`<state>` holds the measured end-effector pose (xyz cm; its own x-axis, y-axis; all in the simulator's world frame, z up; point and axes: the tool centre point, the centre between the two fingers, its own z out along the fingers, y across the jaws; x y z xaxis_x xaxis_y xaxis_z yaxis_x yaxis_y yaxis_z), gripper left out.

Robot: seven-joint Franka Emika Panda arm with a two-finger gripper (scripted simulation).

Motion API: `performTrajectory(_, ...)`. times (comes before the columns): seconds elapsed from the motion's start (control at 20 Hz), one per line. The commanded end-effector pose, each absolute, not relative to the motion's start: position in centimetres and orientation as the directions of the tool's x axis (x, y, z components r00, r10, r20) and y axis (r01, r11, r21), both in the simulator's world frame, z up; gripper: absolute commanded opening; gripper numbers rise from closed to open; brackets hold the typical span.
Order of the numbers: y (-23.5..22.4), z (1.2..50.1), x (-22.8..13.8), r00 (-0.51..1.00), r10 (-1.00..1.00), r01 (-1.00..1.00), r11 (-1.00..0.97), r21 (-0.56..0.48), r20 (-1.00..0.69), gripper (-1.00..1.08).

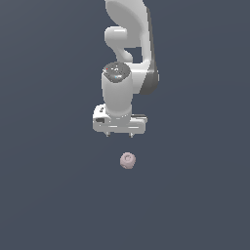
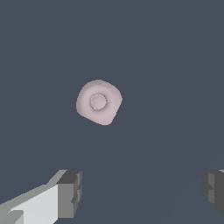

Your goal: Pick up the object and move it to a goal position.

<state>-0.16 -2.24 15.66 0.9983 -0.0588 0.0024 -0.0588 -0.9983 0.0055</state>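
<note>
The object [image 1: 127,160] is a small pale pink, rounded knob with a central dimple, lying on the flat dark surface. In the wrist view the object [image 2: 99,102] shows whole, with nothing touching it. My white gripper [image 1: 119,135] hangs above the surface, a short way beyond the object in the exterior view, and it is open. In the wrist view the gripper [image 2: 142,192] has its two grey fingertips [image 2: 72,192] spread far apart with nothing between them, and the object lies outside the gap.
The white arm [image 1: 128,44] rises behind the gripper to the top of the exterior view. A plain dark grey-blue surface [image 1: 53,195] fills everything else.
</note>
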Motion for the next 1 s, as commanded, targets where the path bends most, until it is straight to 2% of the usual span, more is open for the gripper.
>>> performTrajectory(0.0,-2.2,15.7,-0.2,0.998,-0.059,-0.059,-0.998,0.006,0.002,1.00)
performTrajectory(0.45,0.6,16.7,1.1,0.999,0.003,0.002,-1.000,0.017,0.035,1.00)
performTrajectory(0.95,0.6,16.0,1.6,0.998,-0.049,-0.049,-0.999,0.012,0.031,1.00)
